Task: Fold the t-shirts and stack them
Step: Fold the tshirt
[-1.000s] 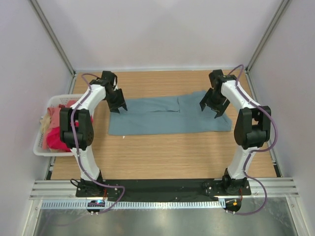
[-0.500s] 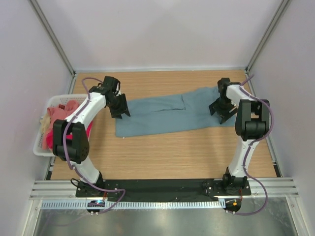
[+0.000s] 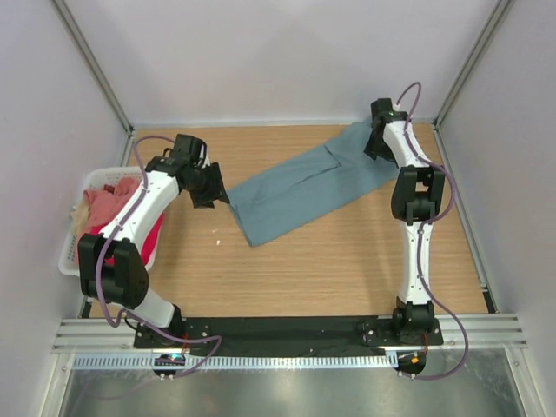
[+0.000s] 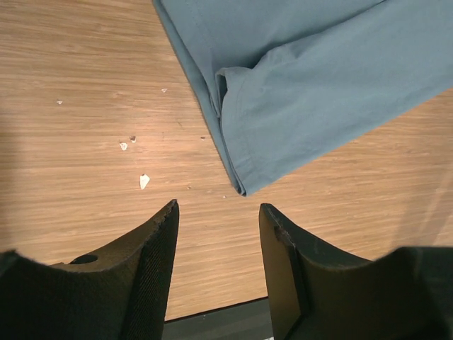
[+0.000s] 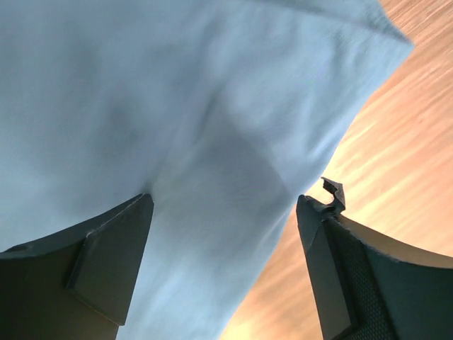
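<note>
Grey-teal t-shirt [image 3: 304,187] flat on bench [image 3: 330,269], long axis diagonal, near-left to far-right. My left pincer [image 4: 218,234] apart, empty, beside its near end; right pincer [image 5: 225,202] wide apart over far end.

A white slotted basket [image 3: 66,250] sits beside the wooden table's [image 3: 304,274] left edge.

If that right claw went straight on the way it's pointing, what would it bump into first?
The grey-teal t-shirt: its cloth fills the wrist view directly ahead of the right gripper, between its open jaws. How near the cloth lies is hard to judge.
</note>
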You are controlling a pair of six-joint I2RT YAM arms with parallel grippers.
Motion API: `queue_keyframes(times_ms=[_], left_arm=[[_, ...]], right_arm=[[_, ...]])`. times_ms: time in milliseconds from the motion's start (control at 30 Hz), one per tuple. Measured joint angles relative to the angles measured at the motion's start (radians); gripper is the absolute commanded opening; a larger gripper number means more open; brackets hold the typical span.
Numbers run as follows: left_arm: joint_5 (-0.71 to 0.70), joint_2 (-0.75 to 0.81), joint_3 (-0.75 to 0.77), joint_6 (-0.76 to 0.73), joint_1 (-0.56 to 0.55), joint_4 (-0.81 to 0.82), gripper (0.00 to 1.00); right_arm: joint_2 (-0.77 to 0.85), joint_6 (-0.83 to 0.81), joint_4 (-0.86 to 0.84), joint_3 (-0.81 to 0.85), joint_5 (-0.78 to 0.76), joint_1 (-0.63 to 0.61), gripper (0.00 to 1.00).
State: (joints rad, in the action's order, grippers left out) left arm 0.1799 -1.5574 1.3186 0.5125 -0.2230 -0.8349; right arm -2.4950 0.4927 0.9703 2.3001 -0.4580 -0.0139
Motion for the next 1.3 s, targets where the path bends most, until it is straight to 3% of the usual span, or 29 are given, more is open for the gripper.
queue_keyframes(times_ms=[167,333,633,900,1100,1300], left_arm=[[0.000,0.009,0.002,-0.002,-0.002,-0.005,0.51],[-0.002,0.009,0.027,-0.005,-0.002,-0.018,0.51],[-0.022,0.060,0.019,-0.005,-0.002,-0.025,0.52],[-0.058,0.221,-0.033,-0.004,-0.002,-0.055,0.54],[-0.073,0.251,-0.035,0.000,-0.002,-0.066,0.55],[-0.079,0.255,-0.037,0.000,0.003,-0.076,0.56]], right_arm=[[0.093,-0.004,0.051,-0.032,-0.026,-0.139,0.92],[0.193,0.023,0.051,-0.060,0.048,-0.350,0.92],[0.066,0.060,0.009,0.053,0.236,-0.654,0.84],[-0.028,0.003,-0.031,0.051,0.269,-0.757,0.83],[-0.017,-0.079,-0.064,-0.034,0.259,-0.800,0.83],[0.123,-0.143,-0.139,-0.283,0.267,-0.832,0.82]])
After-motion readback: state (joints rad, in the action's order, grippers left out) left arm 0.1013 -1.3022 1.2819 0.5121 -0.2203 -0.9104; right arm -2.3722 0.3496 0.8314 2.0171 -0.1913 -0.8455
